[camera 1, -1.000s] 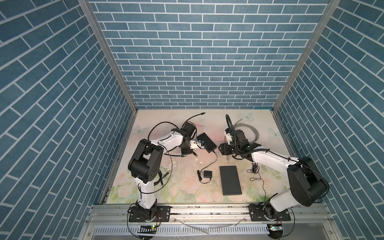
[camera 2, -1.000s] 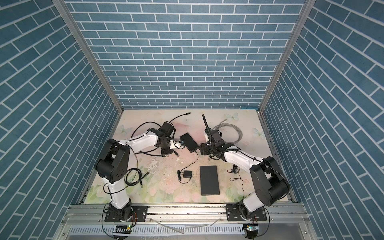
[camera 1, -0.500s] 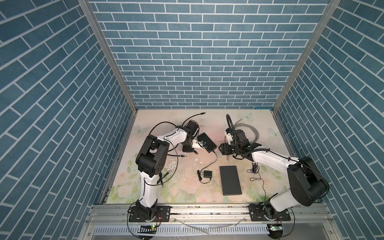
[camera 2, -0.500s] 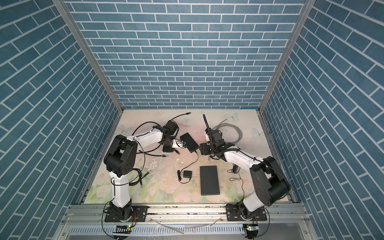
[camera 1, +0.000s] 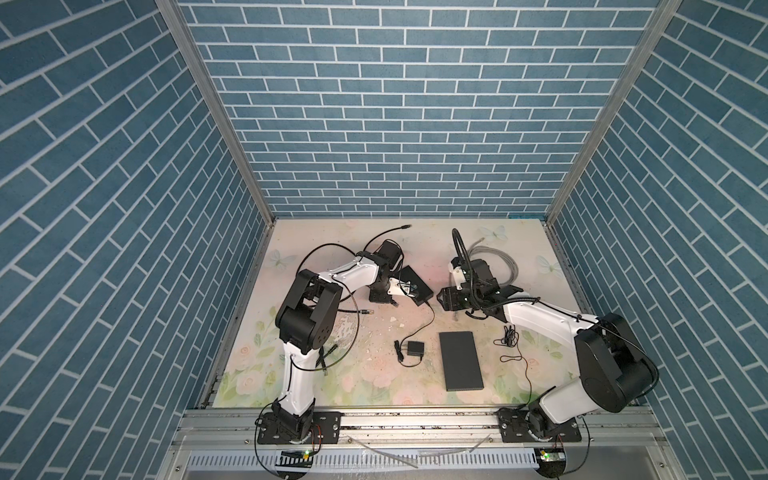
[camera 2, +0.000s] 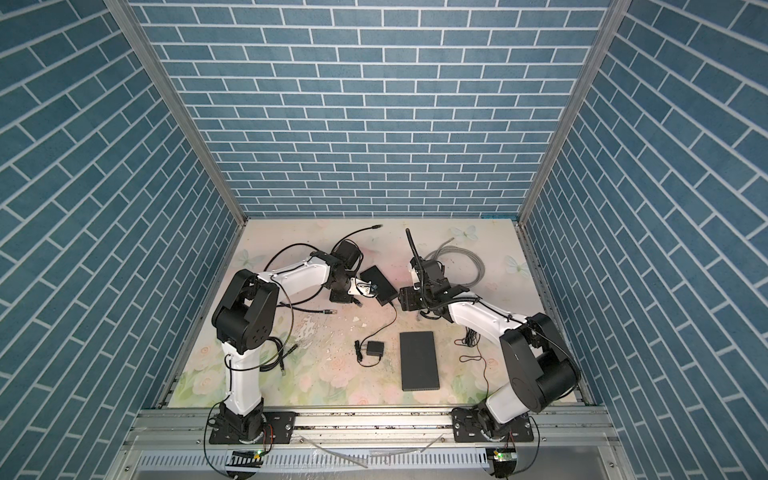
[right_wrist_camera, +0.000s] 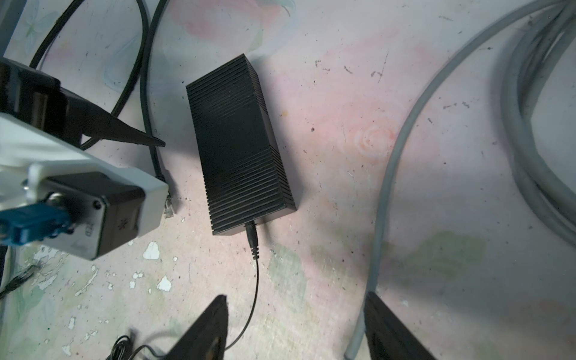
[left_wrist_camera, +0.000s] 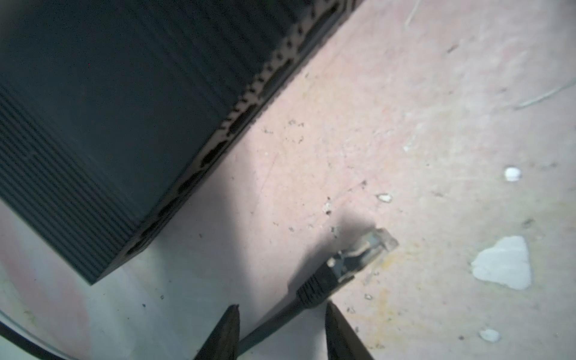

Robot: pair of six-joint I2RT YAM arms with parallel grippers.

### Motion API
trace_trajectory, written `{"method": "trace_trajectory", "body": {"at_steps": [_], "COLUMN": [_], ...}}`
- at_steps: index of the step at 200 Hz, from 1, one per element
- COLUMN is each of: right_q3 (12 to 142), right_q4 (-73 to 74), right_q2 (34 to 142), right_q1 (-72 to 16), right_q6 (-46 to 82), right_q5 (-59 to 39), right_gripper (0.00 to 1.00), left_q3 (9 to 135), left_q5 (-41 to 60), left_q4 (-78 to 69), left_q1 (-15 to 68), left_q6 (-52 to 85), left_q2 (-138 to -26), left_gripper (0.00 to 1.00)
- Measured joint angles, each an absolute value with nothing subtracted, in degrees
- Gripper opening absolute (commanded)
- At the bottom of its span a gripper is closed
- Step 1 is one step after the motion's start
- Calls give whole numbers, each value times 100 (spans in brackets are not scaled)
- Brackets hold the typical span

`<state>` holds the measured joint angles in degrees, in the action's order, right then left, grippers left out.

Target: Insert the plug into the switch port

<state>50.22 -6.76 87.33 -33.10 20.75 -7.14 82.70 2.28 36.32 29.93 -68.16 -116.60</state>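
Black ribbed switch (left_wrist_camera: 124, 124) sits just ahead of the left hand (left_wrist_camera: 282, 305), off to one side of the fingertips. Its port edge (left_wrist_camera: 237, 124) faces open table (left_wrist_camera: 436, 93).

Vs a second ago:
- left arm (camera 1: 353, 276) has swung in toward the switch, and its elbow block sits closer to centre
- right arm (camera 1: 536, 318) is unchanged

Left hand is open. The plug (left_wrist_camera: 361, 258) lies flat on the table just past the fingertips. Its black lead (left_wrist_camera: 274, 322) runs back between the fingers, and nothing pinches it. Plug is in no port; it is near the port edge but apart from it.

Right hand (right_wrist_camera: 296, 296) is open and empty, on the far side of the switch from the left hand. A thin power cord (right_wrist_camera: 256, 280) runs from the switch's end back between its fingers. A grey cable (right_wrist_camera: 386, 187) passes just beside one finger.

Room:
- bare table between plug and port edge, with only white flecks (left_wrist_camera: 501, 265) out past the plug
- flat black panel (camera 1: 460, 359) and small adapter (camera 1: 415, 348) lie back toward the bases, well clear of both hands
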Motion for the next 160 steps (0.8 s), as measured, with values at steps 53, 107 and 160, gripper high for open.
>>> {"method": "trace_trajectory", "body": {"at_steps": [53, 107, 160], "right_q3": [5022, 5019, 4810], "right_q4": [-711, -854, 34], "right_q2": [8733, 8458, 8337], "right_q1": [-3310, -3310, -3479], "right_q6": [2078, 2121, 2641], "right_q5": [-744, -803, -1184], "right_gripper": [69, 67, 65], "left_q3": [8766, 9063, 9146], "left_q5": [158, 261, 510], "left_q4": [4097, 4584, 4674], "left_q1": [2991, 2991, 2978], "left_q6": [-6965, -7039, -6943], "left_q2": [-12003, -12193, -12217], "left_gripper": [36, 10, 0]}}
